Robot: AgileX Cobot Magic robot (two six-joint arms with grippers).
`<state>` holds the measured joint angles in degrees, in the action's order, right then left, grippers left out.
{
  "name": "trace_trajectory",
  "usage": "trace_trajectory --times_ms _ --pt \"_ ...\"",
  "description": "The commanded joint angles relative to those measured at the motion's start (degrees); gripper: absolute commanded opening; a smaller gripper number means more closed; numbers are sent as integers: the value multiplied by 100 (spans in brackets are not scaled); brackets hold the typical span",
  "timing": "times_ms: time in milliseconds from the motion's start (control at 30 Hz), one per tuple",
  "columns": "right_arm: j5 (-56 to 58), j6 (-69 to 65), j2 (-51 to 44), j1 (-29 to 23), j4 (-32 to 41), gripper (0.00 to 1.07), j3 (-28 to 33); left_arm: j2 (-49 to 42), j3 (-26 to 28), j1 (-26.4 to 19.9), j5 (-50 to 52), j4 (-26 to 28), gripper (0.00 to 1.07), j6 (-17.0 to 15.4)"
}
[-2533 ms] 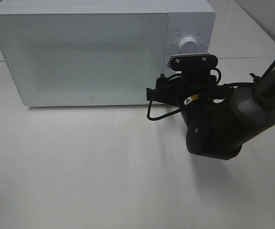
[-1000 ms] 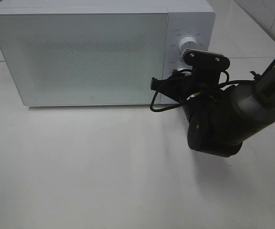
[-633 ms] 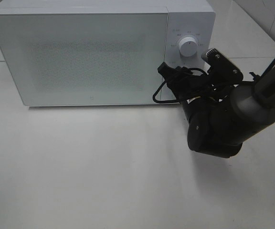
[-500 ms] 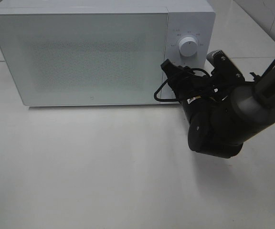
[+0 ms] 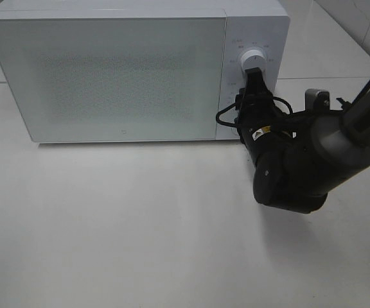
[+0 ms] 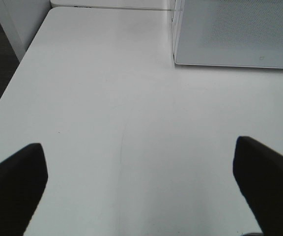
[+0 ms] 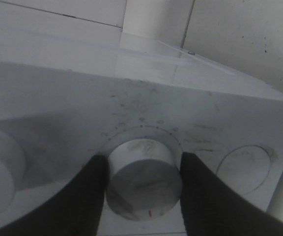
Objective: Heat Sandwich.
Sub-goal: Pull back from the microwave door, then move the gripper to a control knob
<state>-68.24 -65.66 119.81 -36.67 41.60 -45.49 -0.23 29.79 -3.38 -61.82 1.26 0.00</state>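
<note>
**Task item.** The sandwich is not visible in any view. The microwave (image 5: 133,70) has its door (image 5: 108,77) shut and nothing shows through the frosted panel. Judgement: the sandwich is inside, and setting the heat is the step in hand.

**Right gripper** (image 7: 144,164). It is closed to the width of a dial (image 7: 141,184). One finger (image 7: 95,196) is on each side, and both appear to press its rim. In the high view the gripper is turned on edge just below the upper dial (image 5: 254,58), which is clear of it. The dial held is therefore judged to be the one beneath, which the gripper hides from that camera.

**Left gripper** (image 6: 139,142). It is spread wide, holds nothing, and hangs over the table (image 6: 107,98) near the microwave's corner.

**Recommendations for the turn.**
- Rotate by wrist roll alone, with the roll axis through the dial's centre. An off-centre turn would drag the fingers off the rim.
- Keep a firm, even grip, since the dial face looks smooth and could slip.
- Do not push toward the panel, because the microwave is unrestrained and may slide back.
- Track the red mark (image 7: 149,213) against the scale ticks (image 7: 141,127) and stop at a short setting.
- Watch the cable loop (image 5: 227,117) beside the panel for snagging as the wrist rolls.
</note>
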Motion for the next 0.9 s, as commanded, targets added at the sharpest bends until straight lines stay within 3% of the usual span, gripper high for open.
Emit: trace_trajectory --times_ms 33,267,900 --pt "-92 -917 -34 6 -178 14 -74 -138 -11 0 52 11 98 0" --pt "-92 -1885 -34 6 -178 14 -74 -138 -11 0 52 11 98 0" --pt "-86 -1364 -34 6 -441 18 -74 -138 -11 0 52 11 98 0"
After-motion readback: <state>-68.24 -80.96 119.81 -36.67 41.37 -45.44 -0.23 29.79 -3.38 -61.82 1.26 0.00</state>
